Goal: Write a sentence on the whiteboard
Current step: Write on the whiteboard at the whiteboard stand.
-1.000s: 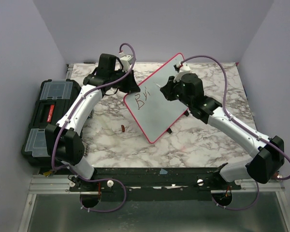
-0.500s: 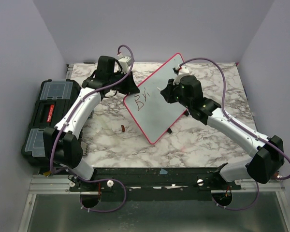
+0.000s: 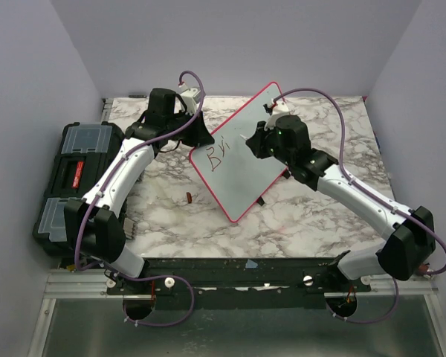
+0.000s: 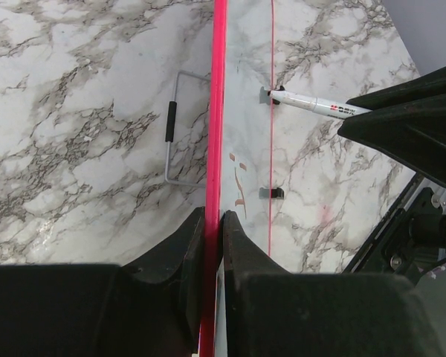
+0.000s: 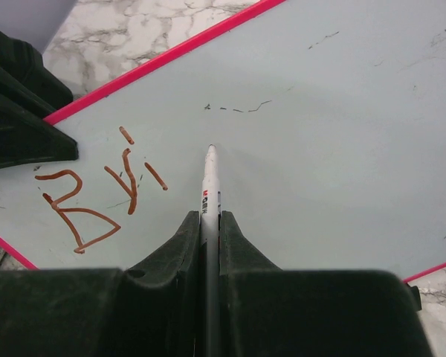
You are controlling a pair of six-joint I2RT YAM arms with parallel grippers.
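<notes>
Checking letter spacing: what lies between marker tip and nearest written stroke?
Bare pale grey-white whiteboard surface, in the right wrist view, separates the white marker from reddish-brown lettering.

From above, the sentence (image 3: 218, 151) is too small for me to read. On the right wrist view the whiteboard (image 5: 327, 111) runs off the top and right edges, and the barrel of the marker (image 5: 209, 178) disappears inside the right gripper (image 5: 209, 217); tip contact I can't judge. A reddish speck (image 3: 187, 198) near the middle of the table (image 3: 171, 219) is too small to name.

the left hand (image 4: 214, 217) clamps the whiteboard (image 4: 241, 134) by its pink edge — a marker (image 4: 312, 103) points at its face.
</notes>
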